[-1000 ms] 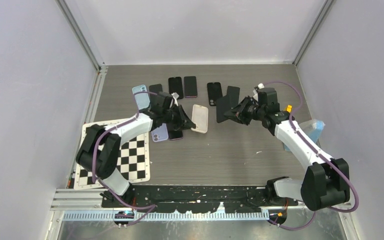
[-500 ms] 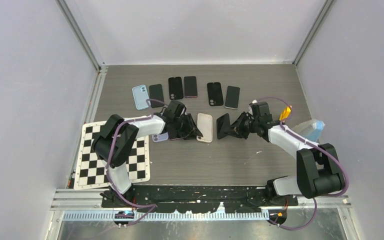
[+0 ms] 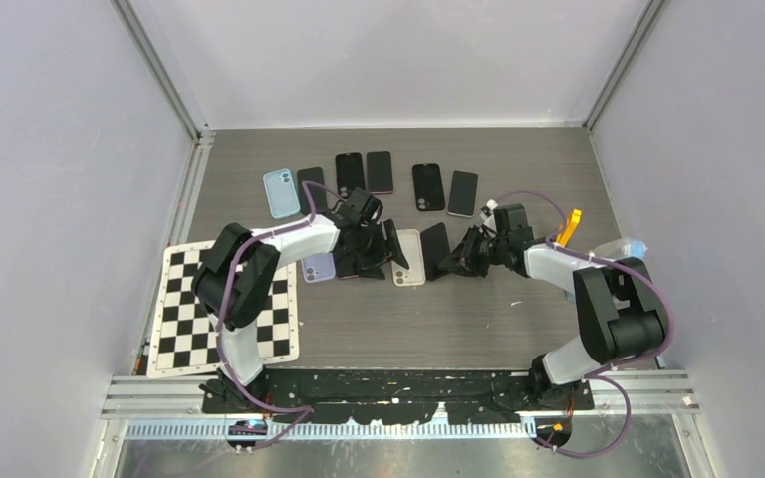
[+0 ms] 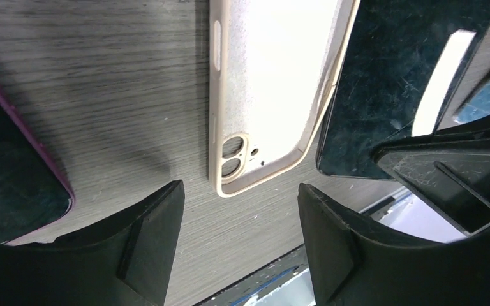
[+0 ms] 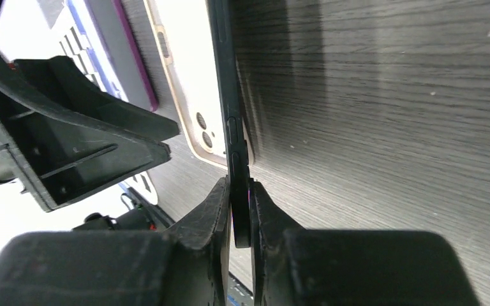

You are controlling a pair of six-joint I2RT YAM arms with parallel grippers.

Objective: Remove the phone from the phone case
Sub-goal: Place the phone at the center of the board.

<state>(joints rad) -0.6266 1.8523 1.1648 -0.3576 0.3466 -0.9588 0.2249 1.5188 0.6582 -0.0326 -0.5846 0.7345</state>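
Right gripper [image 5: 239,191] is clamped tight on the thin edge of the black phone [image 5: 228,102]. The phone is a glossy, scuffed slab tipped up on its long side with the side buttons showing, and it's out of the cream phone case [image 5: 185,70]. The case lies flat just beside it: matte speckled inside, rounded corners, twin-lens cutout. Left gripper [image 4: 239,197] is spread wide over the case's camera end with nothing in it. Underneath is a dark wood-grain table [image 5: 389,127], and there's a purple-rimmed phone [image 4: 13,172] off to one side.
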